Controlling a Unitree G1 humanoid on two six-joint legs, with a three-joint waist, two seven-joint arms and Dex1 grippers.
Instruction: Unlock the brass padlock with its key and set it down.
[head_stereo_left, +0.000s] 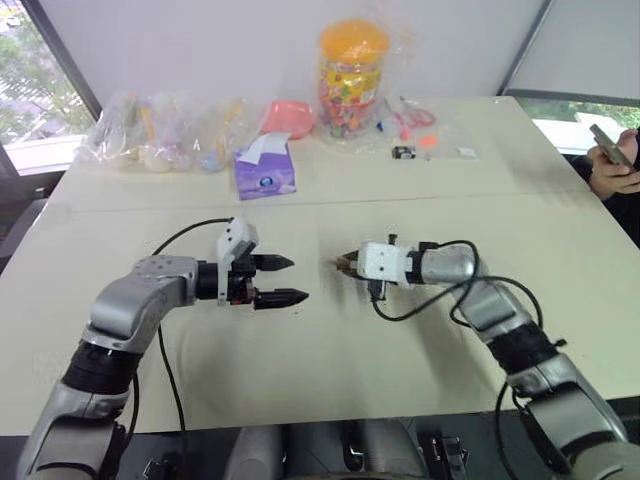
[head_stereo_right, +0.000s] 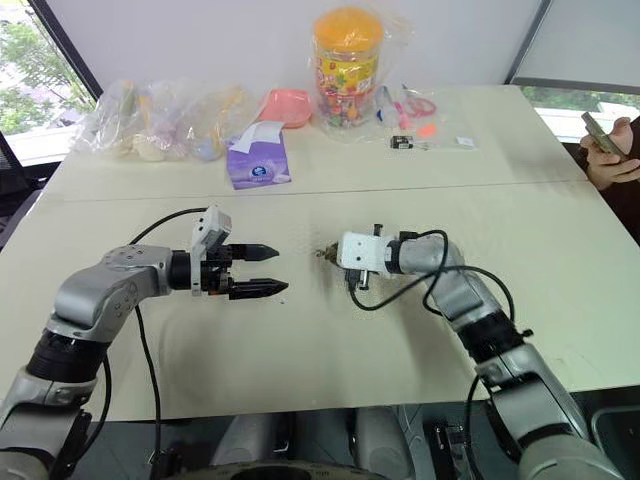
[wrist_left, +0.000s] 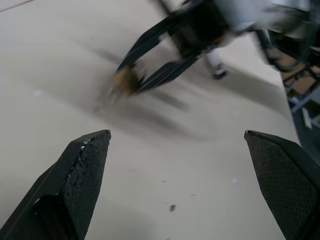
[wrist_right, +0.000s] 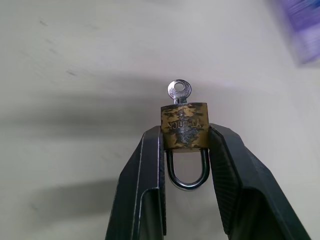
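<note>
1. Your right claw (wrist_right: 184, 145) clamps the padlock (wrist_right: 184, 131) by the sides of its body, lifted above the pale surface (head_stereo_left: 300, 370). The shackle points back into the claw; the key (wrist_right: 179, 92) sticks out of the far end.
2. Your left claw (head_stereo_left: 283, 280) hangs spread wide and empty, facing the padlock with a gap between them.
3. Risk, as a judgement: the padlock is tiny, so closing the left claw off-centre could miss the key's small round head or knock the padlock loose.
4. Turning the key could also twist the body out of the right claw's narrow hold.
5. The padlock is worn, mottled yellow brass with a thin silver shackle, seemingly closed.
</note>
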